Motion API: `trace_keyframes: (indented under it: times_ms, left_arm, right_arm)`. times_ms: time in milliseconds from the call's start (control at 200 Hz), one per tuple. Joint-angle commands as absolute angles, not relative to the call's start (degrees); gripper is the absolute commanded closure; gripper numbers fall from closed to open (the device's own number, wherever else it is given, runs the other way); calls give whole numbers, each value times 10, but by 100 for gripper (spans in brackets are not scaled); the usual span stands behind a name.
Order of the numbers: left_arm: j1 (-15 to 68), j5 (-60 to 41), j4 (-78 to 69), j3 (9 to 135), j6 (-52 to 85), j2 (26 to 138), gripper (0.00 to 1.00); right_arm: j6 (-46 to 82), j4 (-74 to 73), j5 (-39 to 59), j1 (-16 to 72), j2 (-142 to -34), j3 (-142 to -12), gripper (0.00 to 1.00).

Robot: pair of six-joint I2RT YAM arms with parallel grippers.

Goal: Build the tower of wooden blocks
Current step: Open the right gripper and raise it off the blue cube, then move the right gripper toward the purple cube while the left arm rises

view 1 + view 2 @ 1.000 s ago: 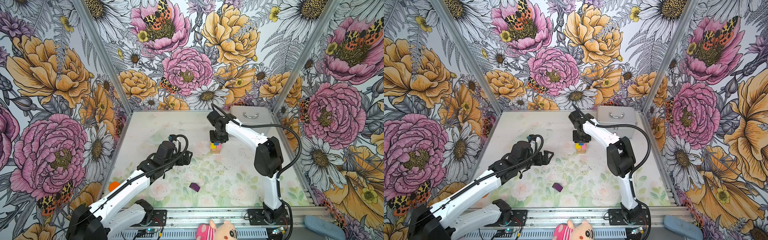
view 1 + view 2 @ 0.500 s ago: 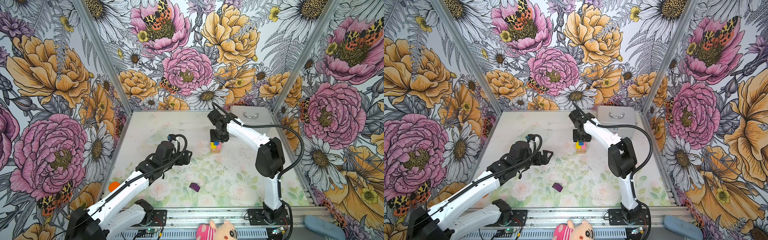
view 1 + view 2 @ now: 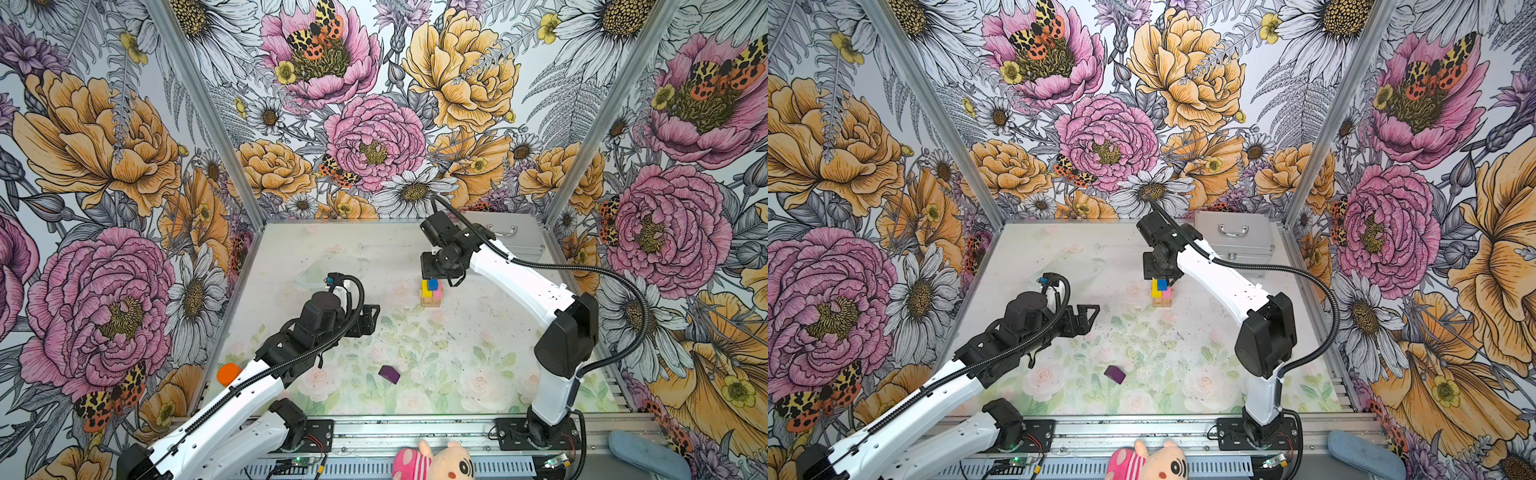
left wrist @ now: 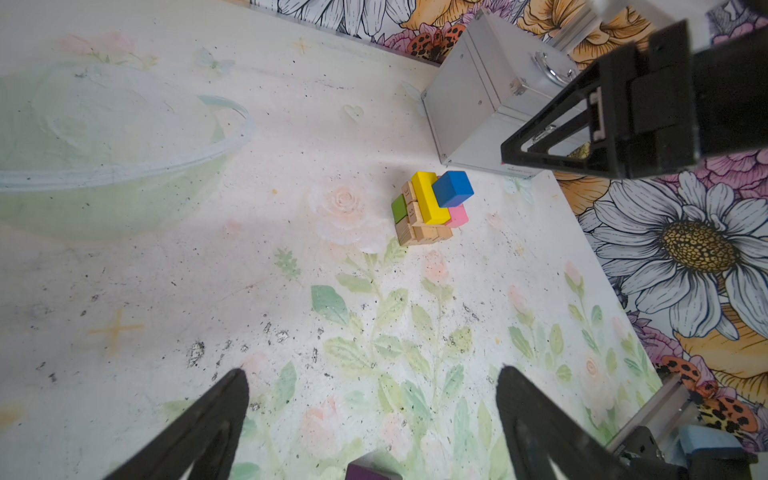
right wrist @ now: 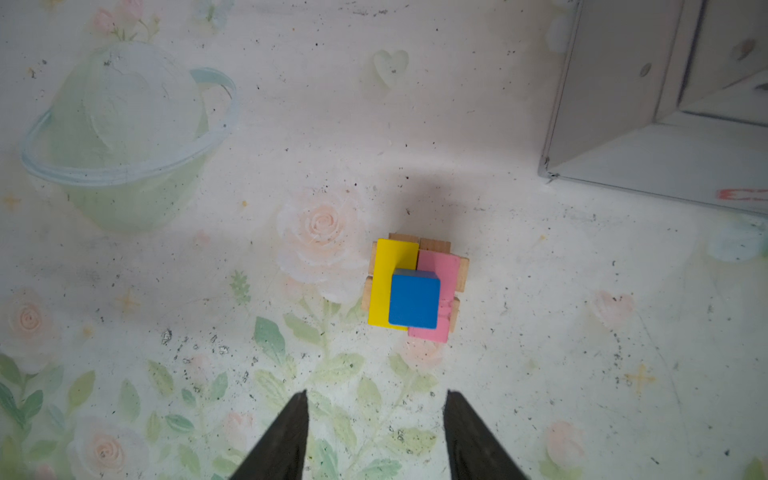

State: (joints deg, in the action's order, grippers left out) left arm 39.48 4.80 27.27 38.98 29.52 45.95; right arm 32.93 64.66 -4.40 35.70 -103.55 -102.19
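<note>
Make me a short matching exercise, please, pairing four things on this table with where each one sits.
Things:
1. blue block
2. purple block
3. green block
4. metal case

Places:
A. in the far right corner of the table
B. lying alone on the table, apart from the tower
C. on top of the tower, across the yellow block and pink block
D. in the tower's side, lower than the yellow block

Pairs: 1-C, 2-B, 3-D, 4-A
</note>
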Motion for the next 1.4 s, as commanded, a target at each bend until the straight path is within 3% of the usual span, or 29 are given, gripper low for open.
trace_keyframes:
  times_ms: [0,305,505,811,1396]
  left_arm:
    - [434,112,311,374,326,436,6]
    - [574,225,357,344,418,384,7]
    - [689,291,366,330,487,388,8]
    - [848,371,365,334,537,410,8]
    - [919,425,364,367,534,438,8]
  right_arm:
    - [330,634,-58,366,-985,-984,45]
    - [351,602,-66,387,-856,-845,44]
    - [360,586,-63,401,-781,-771,37]
    - [382,558,-60,421,-698,-667,35]
    - [417,532,-54,446,-610,-559,35]
